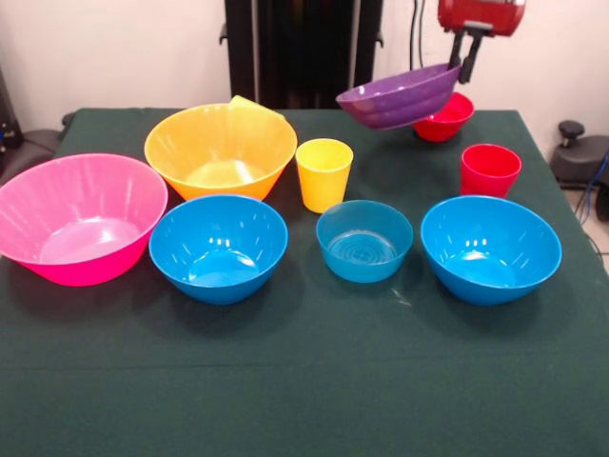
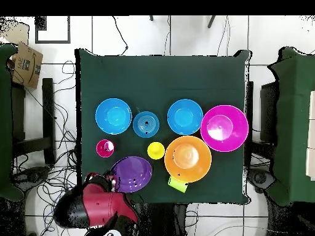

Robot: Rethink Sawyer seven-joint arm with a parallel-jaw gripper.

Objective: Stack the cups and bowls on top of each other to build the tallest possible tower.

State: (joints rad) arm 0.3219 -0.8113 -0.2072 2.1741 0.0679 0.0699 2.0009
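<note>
Nearest to me on the green-clothed bench (image 1: 304, 381), three blue bowls are sitting in a row: a glossy medium blue bowl (image 1: 218, 248) on the left, a small translucent blue bowl (image 1: 364, 240) with ringed ridges in its bottom in the middle, and another medium blue bowl (image 1: 490, 248) on the right. At the left end, the large pink bowl (image 1: 81, 219) is resting just beside the left blue one, wide and flared.

Behind that row, the large orange bowl (image 1: 221, 149) is standing with the lime green cup (image 2: 178, 184) tucked against its far rim, only a pale edge showing from the front. The yellow cup (image 1: 324, 173), tapered and handleless, is standing upright just right of the orange bowl, and the red cup (image 1: 490, 169) is standing upright behind the right blue bowl.

At the far right corner, the small red bowl (image 1: 444, 116) is sitting on the cloth. Above and just in front of it, the purple bowl (image 1: 400, 95) is hanging tilted in the air, clear of the bench. The red arm is reaching down from above, and its tool (image 1: 468, 59) is clamped together on the purple bowl's right rim, dark fingers pinching the edge.
</note>
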